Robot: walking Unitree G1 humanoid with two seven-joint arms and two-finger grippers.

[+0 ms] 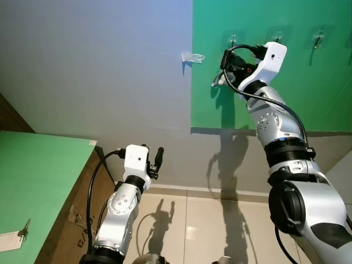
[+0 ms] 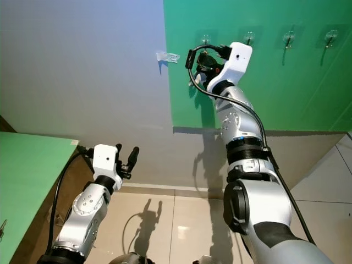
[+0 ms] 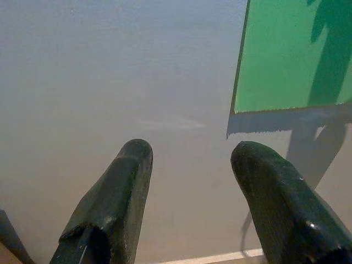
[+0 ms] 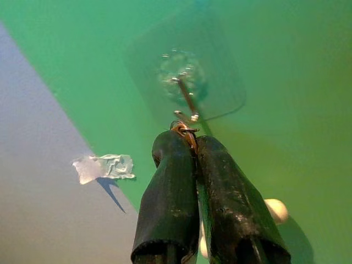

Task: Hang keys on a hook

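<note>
Your right tool is raised to the green wall panel, its two black fingers pressed together and pinching the key ring at their tips. The ring sits just below the tip of the leftmost hook, a thin metal hook on a clear adhesive pad; you cannot tell whether ring and hook touch. A pale rounded part of the keys hangs beside the fingers, close to the panel. In the head views the same tool stands just under that hook, with further hooks in a row along the panel to the right. A scrap of clear tape clings across the panel's edge, partly on the grey wall.

Your left tool is held low before the grey wall, fingers spread and holding nothing. A green desk lies at lower left, carrying another key with a white tag near its front edge.
</note>
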